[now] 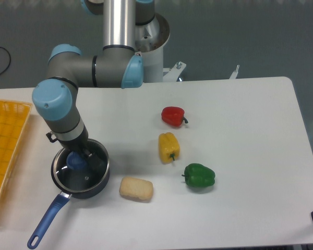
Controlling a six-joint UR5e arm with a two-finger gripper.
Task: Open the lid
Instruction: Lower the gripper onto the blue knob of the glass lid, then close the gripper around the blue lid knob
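Lid (82, 169) sits on the dark saucepan (96, 182) at the near left of the bench (250, 156), metal rim seated all round as far as can be seen, blue knob (77, 161) showing through at centre. Saucepan's long blue handle (46, 221) points toward the near-left corner.

Hand (79, 155) is down over the knob, arm wrist directly above and hiding little of it. Fingers not resolved from this angle; cannot tell whether they are spread or already pinching the knob.

Step in hand, as judged: secure the knob, then lift.

Notes for doing it well:
- Fingers should straddle the knob evenly and grip below its widest part; an off-centre pinch would likely tilt the lid on lift.
- Lift straight up first. The pan looks light, and a sideways pull while the rim is seated could drag it or swing the handle.
- Glass lid: keep it level once clear, set it down gently on open bench.
- Bread-like sponge (136, 188) lies just right of the pan; yellow pepper (168, 147), red pepper (173, 116) and green pepper (199, 176) further right; yellow tray (5, 151) at far left. Choose a put-down spot avoiding these.
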